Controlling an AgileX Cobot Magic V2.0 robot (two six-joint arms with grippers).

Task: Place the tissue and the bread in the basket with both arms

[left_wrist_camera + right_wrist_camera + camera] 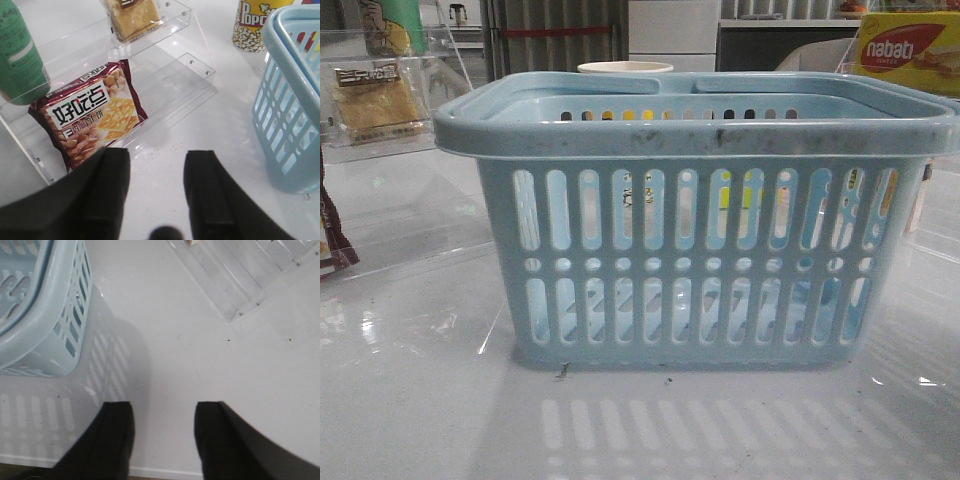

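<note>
Left gripper point(154, 187) and right gripper point(164, 432) hover wide, empty. Bread point(134, 16) sits on the acrylic shelf point(175, 30); tissue unseen. Approach step: left reaches bread; basket point(695, 125) waits mid-tabletop point(420, 400).

This looks like a mock shop set up indoors, perhaps in a lab or office. A light-blue shopping basket point(695, 225) stands on a glossy white tabletop point(420, 400). Clear acrylic display shelves point(165, 55) hold packaged goods: wrapped bread point(132, 17), a maroon biscuit packet point(90, 117) and a green bottle point(20, 55). A popcorn tub point(250, 25) stands beside the basket, and a yellow "nabati" box point(910, 50) sits at the back right. Behind it are grey cabinets point(672, 30) and a dark shelf unit, furnishings of a workroom.
</note>
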